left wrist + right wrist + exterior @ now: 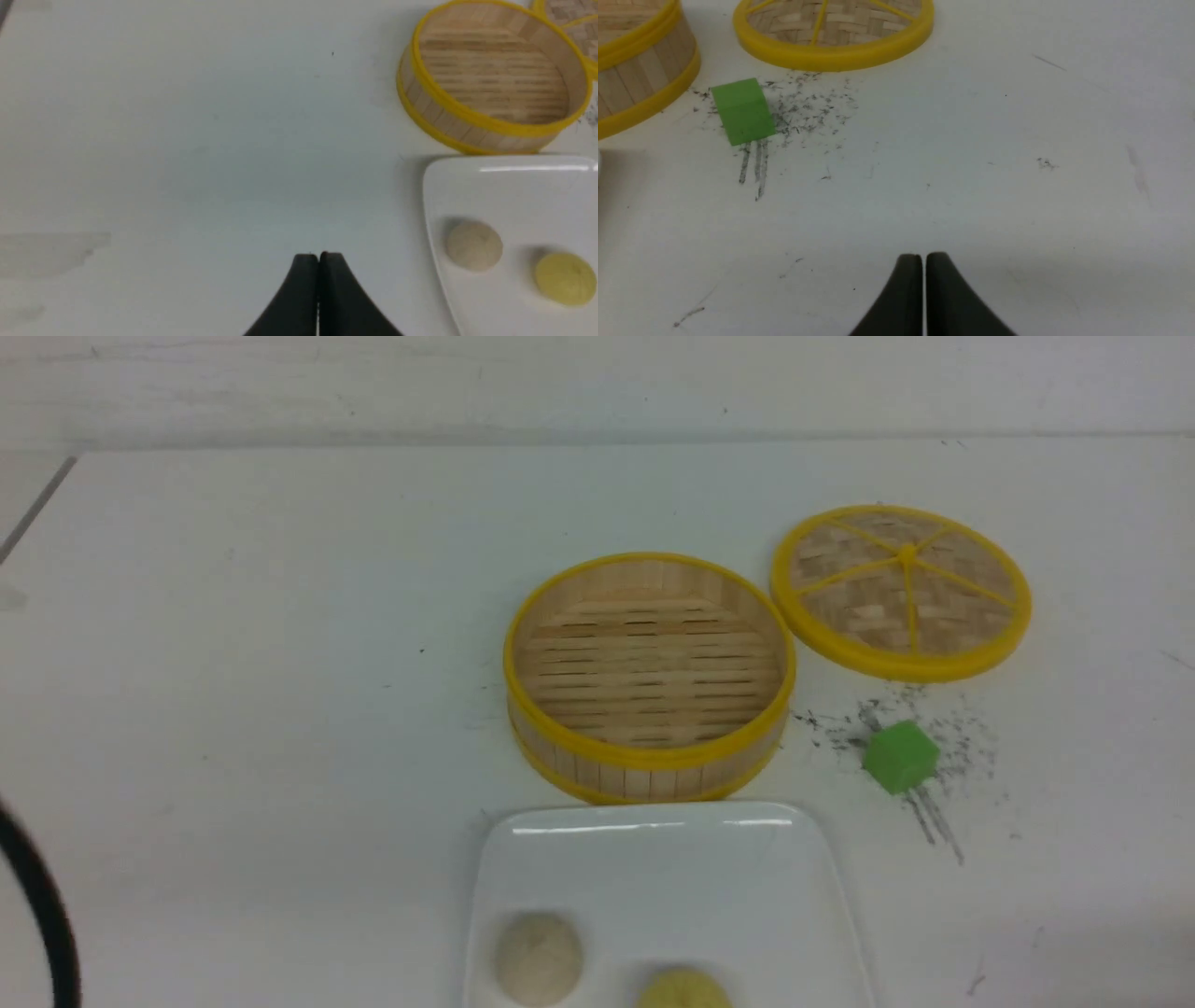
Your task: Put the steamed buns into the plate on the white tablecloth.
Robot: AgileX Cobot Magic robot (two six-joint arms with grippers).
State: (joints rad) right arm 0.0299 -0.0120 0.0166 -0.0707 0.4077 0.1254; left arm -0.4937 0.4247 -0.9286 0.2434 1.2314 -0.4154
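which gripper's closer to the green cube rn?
Right, likely. The right gripper, jaws nearly shut and empty, hovers over bare tablecloth with the green cube ahead in its view. The left gripper, jaws shut, is off to the left of the plate.

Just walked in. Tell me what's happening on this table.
Nothing is being handled right now. Both buns, the beige one and the yellow one, sit on the white plate, apart from each other. The bamboo steamer behind the plate is empty, with its lid lying beside it and a green cube close by. The left pincer is shut with nothing in it over bare tablecloth; the right pincer shows only a sliver of gap, also holding nothing.
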